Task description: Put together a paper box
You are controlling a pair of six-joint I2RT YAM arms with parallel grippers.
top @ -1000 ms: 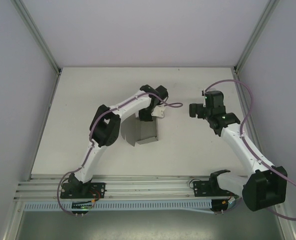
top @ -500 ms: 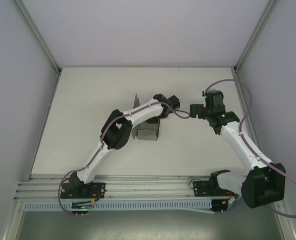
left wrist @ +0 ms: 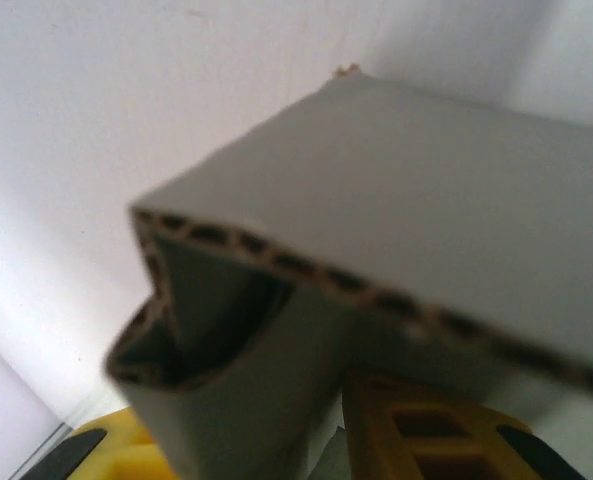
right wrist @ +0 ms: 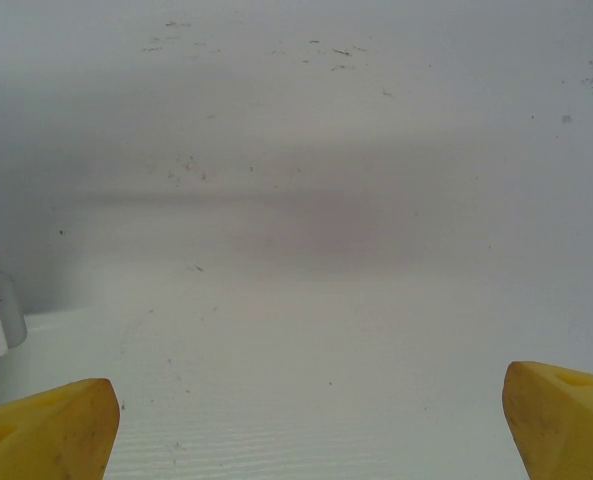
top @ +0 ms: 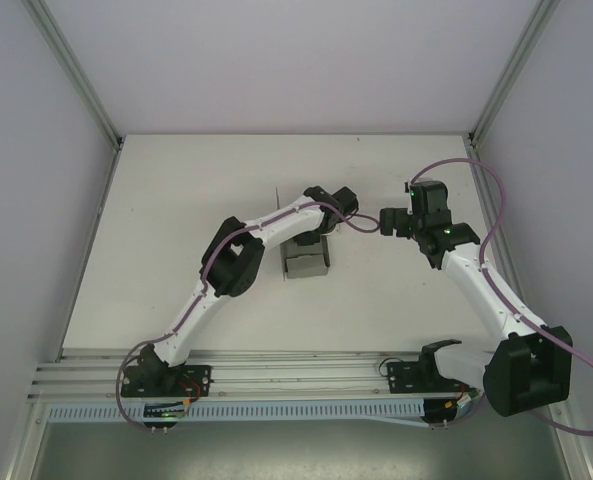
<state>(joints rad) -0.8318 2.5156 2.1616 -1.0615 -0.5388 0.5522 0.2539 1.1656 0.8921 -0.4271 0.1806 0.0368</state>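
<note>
The white worktop (top: 166, 220) carries everything, and the 2 arms rise from its near edge: the left arm (top: 221, 270) bends in toward the middle, and the right arm (top: 486, 290) leans in from the right side. The paper box (top: 306, 262) sits near the middle of the worktop, a small grey rectangular block just under the left arm's wrist. It is well apart from the right gripper (top: 388, 221), which hangs to its right above bare surface. From above, the box reads as a grey block with a thin flap standing up at its left side. The left wrist view, very close to it, gives what the top view cannot: blurred grey card with a raw cut edge of corrugated fluting, one panel folded round a corner and a flap curled inward. The left gripper (left wrist: 276, 445) has yellow fingers (left wrist: 421, 430) on either side of that card, but whether its jaws pinch it I cannot tell. In the right wrist view the jaws stand wide apart, with nothing between the yellow fingertips (right wrist: 46, 430), over worktop dotted with small dark specks.
</note>
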